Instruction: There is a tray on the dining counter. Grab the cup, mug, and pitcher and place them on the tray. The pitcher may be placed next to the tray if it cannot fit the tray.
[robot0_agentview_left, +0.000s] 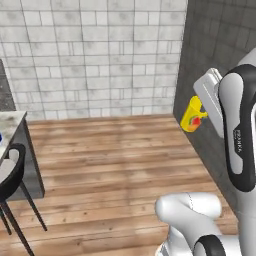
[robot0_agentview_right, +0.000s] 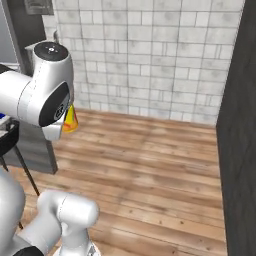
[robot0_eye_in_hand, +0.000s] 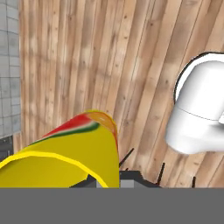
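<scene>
One item, the tall slim bright-yellow cup (robot0_agentview_left: 191, 116) with a red-orange mark on its side, is pinched in the robot's two-finger gripper (robot0_eye_in_hand: 109, 177), whose jaws are pressed tight against it. The step in hand looks like carrying the cup toward the white-grey marble dining counter (robot0_agentview_left: 11, 121), a corner of which shows at the far left of the left base view beside a black stool (robot0_agentview_left: 12, 175).

To do this well, the arm should probably keep its grip firm and avoid swinging fast, since the cup appears tilted rather than upright and could slip. It would need righting before being lowered onto the tray.

In the hand view the cup lies right against the gripper, its yellow wall rising from between the finger tips. It hangs in the air above the wooden plank floor (robot0_agentview_right: 150, 165), well apart from the counter corner.
</scene>
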